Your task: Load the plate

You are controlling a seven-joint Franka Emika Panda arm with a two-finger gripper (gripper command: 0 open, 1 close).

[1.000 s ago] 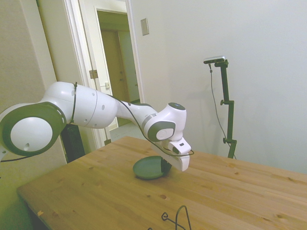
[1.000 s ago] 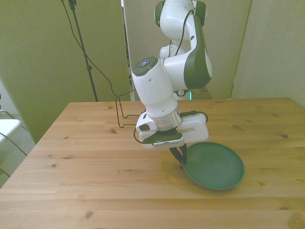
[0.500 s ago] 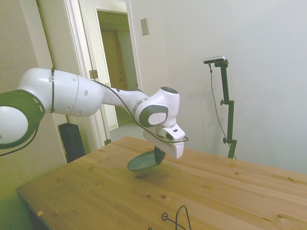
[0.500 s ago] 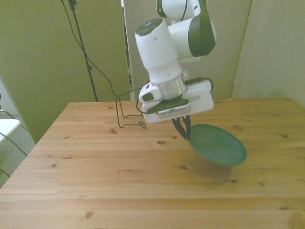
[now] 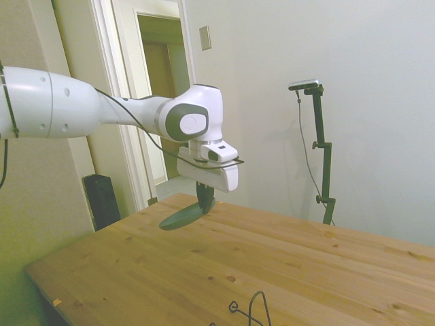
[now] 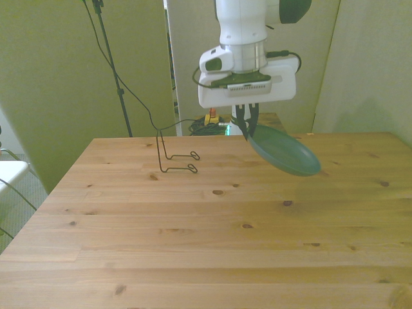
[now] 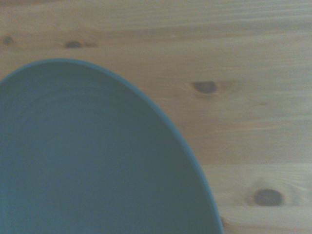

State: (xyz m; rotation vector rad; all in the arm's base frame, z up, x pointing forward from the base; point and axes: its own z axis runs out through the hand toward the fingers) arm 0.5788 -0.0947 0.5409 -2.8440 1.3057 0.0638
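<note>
The plate (image 6: pixel 283 152) is a round teal-grey dish that hangs tilted in the air, well above the wooden table (image 6: pixel 193 238). My gripper (image 6: pixel 246 126) is shut on the plate's rim, at the edge toward the front view's left. In the side view the plate (image 5: pixel 182 216) shows edge-on below the gripper (image 5: pixel 204 201), near the table's far edge. Close up in the wrist view, the plate (image 7: pixel 92 161) fills the lower left of the picture, with wood planks behind it.
A bent dark wire rack (image 6: pixel 175 156) stands on the table toward the front view's left, near the far edge. The same wire rack (image 5: pixel 250 309) pokes up at the table's near edge in the side view.
The arm has lifted the plate off the table and carried it up and toward the far edge. The plate now hangs tilted in the air.
</note>
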